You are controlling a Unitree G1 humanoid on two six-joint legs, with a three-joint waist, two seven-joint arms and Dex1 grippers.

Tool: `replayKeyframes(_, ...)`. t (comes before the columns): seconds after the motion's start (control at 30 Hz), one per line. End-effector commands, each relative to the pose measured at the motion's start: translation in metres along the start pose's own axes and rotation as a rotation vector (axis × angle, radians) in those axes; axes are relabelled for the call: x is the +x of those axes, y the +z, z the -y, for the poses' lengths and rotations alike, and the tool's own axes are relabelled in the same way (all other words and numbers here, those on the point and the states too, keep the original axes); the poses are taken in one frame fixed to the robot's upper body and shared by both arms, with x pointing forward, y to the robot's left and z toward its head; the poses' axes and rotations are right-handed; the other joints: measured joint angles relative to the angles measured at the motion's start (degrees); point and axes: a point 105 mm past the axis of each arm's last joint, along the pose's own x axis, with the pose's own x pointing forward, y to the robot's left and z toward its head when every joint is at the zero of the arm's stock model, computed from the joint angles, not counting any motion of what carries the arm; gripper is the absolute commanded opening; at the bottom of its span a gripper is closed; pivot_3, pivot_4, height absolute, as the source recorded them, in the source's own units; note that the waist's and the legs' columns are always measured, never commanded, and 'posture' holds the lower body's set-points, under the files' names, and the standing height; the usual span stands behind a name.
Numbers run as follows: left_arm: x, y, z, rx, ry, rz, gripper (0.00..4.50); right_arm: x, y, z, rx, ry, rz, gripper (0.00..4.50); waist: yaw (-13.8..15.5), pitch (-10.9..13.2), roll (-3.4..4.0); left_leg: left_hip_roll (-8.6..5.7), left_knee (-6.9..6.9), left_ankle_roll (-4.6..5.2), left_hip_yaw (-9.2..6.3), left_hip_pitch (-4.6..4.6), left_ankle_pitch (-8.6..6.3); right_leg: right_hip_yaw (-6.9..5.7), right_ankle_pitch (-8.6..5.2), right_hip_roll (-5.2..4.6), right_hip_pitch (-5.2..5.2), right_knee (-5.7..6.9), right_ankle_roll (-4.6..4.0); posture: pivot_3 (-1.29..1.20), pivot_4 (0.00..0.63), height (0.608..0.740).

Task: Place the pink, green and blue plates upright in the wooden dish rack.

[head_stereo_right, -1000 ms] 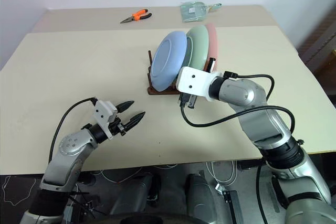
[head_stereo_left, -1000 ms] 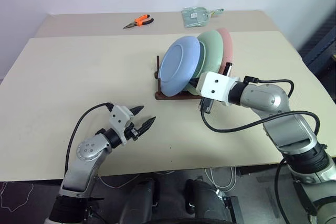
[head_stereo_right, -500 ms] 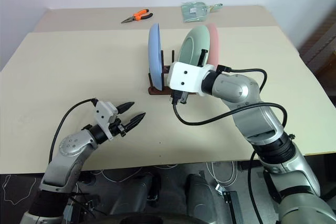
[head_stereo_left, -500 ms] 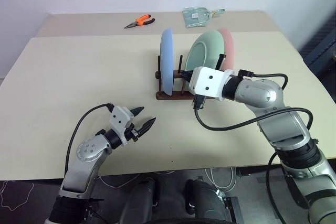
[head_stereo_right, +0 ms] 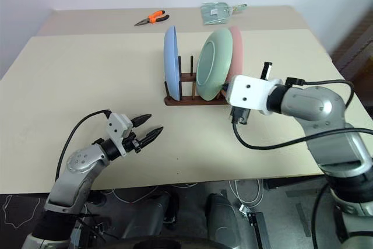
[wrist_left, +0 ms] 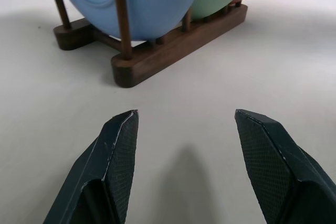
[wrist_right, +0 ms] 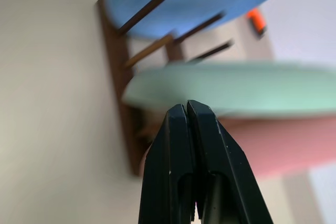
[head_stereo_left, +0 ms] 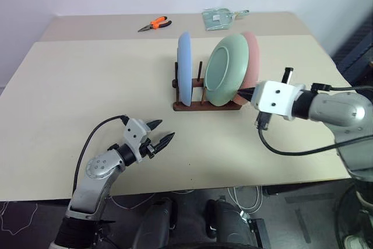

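Note:
The wooden dish rack (head_stereo_left: 204, 107) stands mid-table with all three plates in it. Upright at its left end is the blue plate (head_stereo_left: 185, 67). Further right the green plate (head_stereo_left: 227, 69) tilts back towards the pink plate (head_stereo_left: 254, 56) at the right end. My right gripper (head_stereo_left: 244, 92) hovers just right of the rack, shut and empty, its tips pointing at the lower edge of the pink and green plates. Near the table's front left, my left gripper (head_stereo_left: 161, 132) is open and holds nothing, aimed at the rack from a distance (wrist_left: 186, 113).
Orange-handled pliers (head_stereo_left: 154, 24) and a clear plastic packet (head_stereo_left: 220, 17) lie on the far table section. Bare tabletop (head_stereo_left: 87, 80) spreads left and front of the rack. The table's front edge runs close behind my left gripper.
The blue plate went from leaning on the green one to standing upright at the rack's left end. My right gripper drew back to the right, off the rack. The left gripper stayed put.

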Motion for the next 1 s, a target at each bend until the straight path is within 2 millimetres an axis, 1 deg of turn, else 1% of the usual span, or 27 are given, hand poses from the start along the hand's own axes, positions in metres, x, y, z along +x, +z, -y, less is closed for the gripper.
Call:
replayKeyframes(0.03,0.004,0.01,0.005,0.012,-0.041,0.04,3.0,-0.004,0.003,0.008,-0.048,-0.055,-0.016,0.02,0.02,0.0,0.02,0.0,0.01,0.0,0.0,0.0,0.0,0.0,0.0,-0.01,0.0,0.0,0.0,0.0,0.15,0.74)
replayKeyframes(0.13,0.005,0.01,0.007,0.009,-0.056,0.04,3.0,0.0,0.001,0.014,-0.049,-0.089,-0.022,0.02,0.1,0.0,0.02,0.0,0.02,0.0,0.0,0.0,0.0,0.0,0.0,-0.01,0.0,-0.01,0.0,0.0,0.15,0.74)
replayKeyframes(0.3,0.004,0.009,0.009,0.011,-0.061,0.034,3.0,0.008,0.003,0.018,-0.063,-0.111,-0.004,0.02,0.1,0.0,0.02,0.0,0.01,0.01,0.0,0.0,0.0,0.0,0.0,-0.01,0.01,-0.06,0.0,0.0,0.15,0.74)
replayKeyframes(0.43,0.003,0.008,0.01,0.012,-0.057,0.033,3.0,0.016,0.013,0.021,-0.084,-0.125,0.036,0.02,0.06,0.0,0.02,-0.01,0.02,0.01,0.0,0.0,0.0,0.0,0.0,0.0,0.01,-0.06,0.01,0.0,0.15,0.74)
replayKeyframes(0.53,0.002,0.007,0.01,0.013,-0.054,0.03,3.0,0.021,0.024,0.027,-0.095,-0.15,0.083,0.02,0.06,0.0,0.03,-0.01,0.02,0.01,0.01,0.0,0.0,-0.01,0.01,0.0,0.01,-0.06,0.01,0.0,0.15,0.74)
replayKeyframes(0.6,0.002,0.007,0.01,0.013,-0.054,0.029,3.0,0.022,0.03,0.029,-0.1,-0.155,0.106,0.02,0.07,0.0,0.03,-0.01,0.02,0.01,0.0,0.0,0.0,0.0,0.01,0.0,0.01,-0.06,0.01,0.0,0.15,0.74)
replayKeyframes(0.73,0.001,0.006,0.011,0.011,-0.054,0.025,3.0,0.02,0.035,0.031,-0.112,-0.161,0.119,0.02,0.18,0.0,0.02,-0.01,0.04,0.04,0.0,0.0,-0.02,-0.01,0.01,-0.01,0.04,-0.07,0.02,0.0,0.15,0.74)
replayKeyframes(0.9,0.002,0.005,0.013,0.013,-0.06,0.02,3.0,0.018,0.032,0.032,-0.117,-0.166,0.107,0.02,0.09,0.0,0.03,-0.01,0.05,0.04,0.01,0.0,-0.02,-0.01,0.02,0.0,0.02,-0.05,0.03,0.0,0.15,0.74)
replayKeyframes(1.0,0.002,0.004,0.014,0.014,-0.063,0.019,3.0,0.012,0.027,0.032,-0.103,-0.162,0.099,0.02,0.14,0.0,0.02,-0.01,0.05,0.04,0.01,0.0,-0.02,-0.01,0.02,0.0,0.03,-0.06,0.03,0.0,0.15,0.74)
